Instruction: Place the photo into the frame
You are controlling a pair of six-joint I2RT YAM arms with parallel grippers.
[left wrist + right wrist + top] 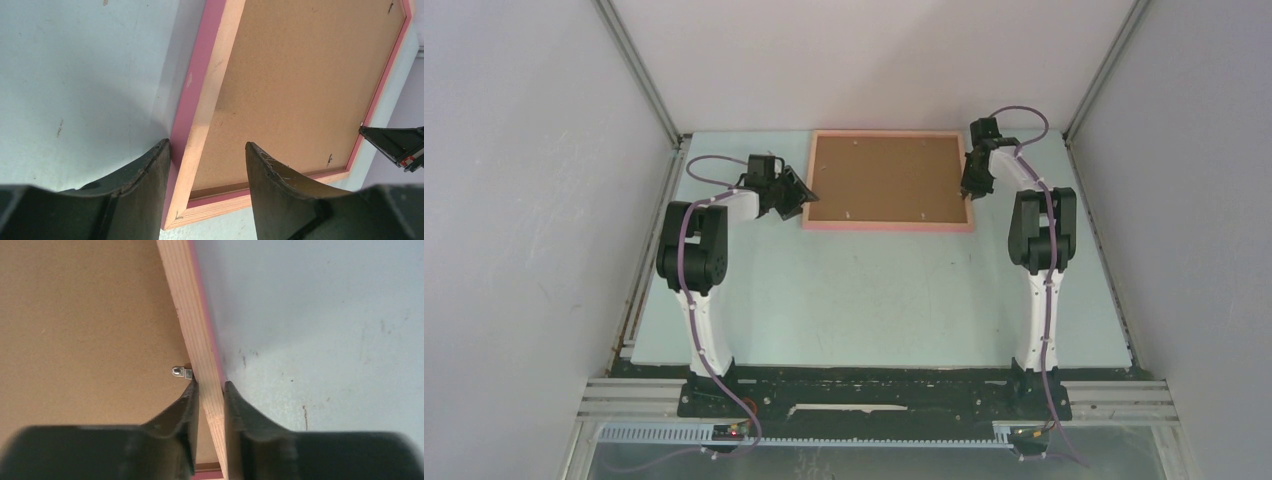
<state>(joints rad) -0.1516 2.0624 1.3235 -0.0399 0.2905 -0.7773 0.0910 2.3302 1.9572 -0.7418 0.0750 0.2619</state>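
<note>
Now | frame [889, 227] face-down, pink rim, brown board [886, 178] up | L hand [206, 146] spread | R hand [210, 384] clamps rim

I counted one frame [889, 226], one board [886, 178], one table [874, 300]. I had two arms, left arm [694, 250] and right arm [1044, 230]. Two grippers, left gripper [207, 147] and right gripper [210, 385], two fingers [145, 175] each. Right wrist showed one tab [181, 372]; total tabs unclear.
</note>
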